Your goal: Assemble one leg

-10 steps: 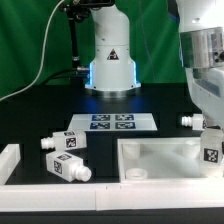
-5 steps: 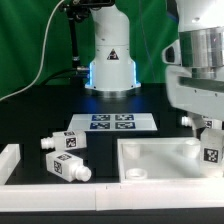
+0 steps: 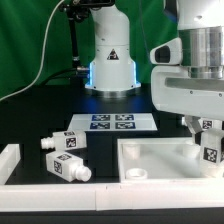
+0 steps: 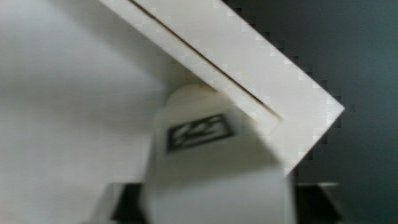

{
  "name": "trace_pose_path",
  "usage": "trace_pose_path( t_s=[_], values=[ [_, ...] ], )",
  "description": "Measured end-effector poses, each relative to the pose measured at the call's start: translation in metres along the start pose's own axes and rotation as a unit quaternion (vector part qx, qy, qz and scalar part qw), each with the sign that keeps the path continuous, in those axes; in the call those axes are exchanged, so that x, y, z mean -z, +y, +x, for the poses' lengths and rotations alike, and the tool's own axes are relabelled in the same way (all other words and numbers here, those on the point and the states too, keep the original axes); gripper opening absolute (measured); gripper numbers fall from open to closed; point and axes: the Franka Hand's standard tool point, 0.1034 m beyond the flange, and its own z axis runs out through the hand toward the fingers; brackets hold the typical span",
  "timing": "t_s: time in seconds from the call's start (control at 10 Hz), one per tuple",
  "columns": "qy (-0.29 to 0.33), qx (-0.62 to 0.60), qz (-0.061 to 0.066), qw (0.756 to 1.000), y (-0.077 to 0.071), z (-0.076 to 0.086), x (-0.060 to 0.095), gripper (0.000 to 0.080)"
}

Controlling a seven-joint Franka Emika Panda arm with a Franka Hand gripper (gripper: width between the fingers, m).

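The leg (image 3: 211, 152) stands upright at the near right corner of the white tabletop (image 3: 160, 158), tag facing front. My gripper (image 3: 207, 134) comes down on it from above and is shut on its upper part. In the wrist view the leg (image 4: 203, 135) runs up between my two dark fingers, my gripper (image 4: 214, 206) closed on its sides, and its far end meets the tabletop's corner (image 4: 89, 100). The peg end is hidden. Two more legs (image 3: 65, 143) (image 3: 68, 167) lie on the table at the exterior view's left.
A further leg (image 3: 190, 121) lies behind the tabletop. The marker board (image 3: 112, 122) lies in front of the robot base (image 3: 110, 70). A white block (image 3: 8, 160) stands at the left edge and a white rail (image 3: 110, 198) runs along the front.
My hand has turned about the leg; its body now reaches further to the exterior view's left. The leg has stayed at the tabletop's corner. The loose legs have not moved.
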Motion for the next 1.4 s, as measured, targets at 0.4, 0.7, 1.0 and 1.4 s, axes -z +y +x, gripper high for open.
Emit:
trace_pose_path(
  t_s=[0.4,0.7,1.0,1.4],
  values=[
    [0.002,-0.222,-0.002,0.975,0.0012,-0.0002,-0.0001,0.0286],
    [0.002,-0.411,-0.001,0.912,0.0021,0.0002,-0.0004,0.0286],
    [-0.011,-0.514,0.012,0.858,0.003,0.0004,0.0002,0.0287],
    [-0.007,-0.518,0.01,0.855,0.0053,0.002,-0.0004,0.0471]
  ],
)
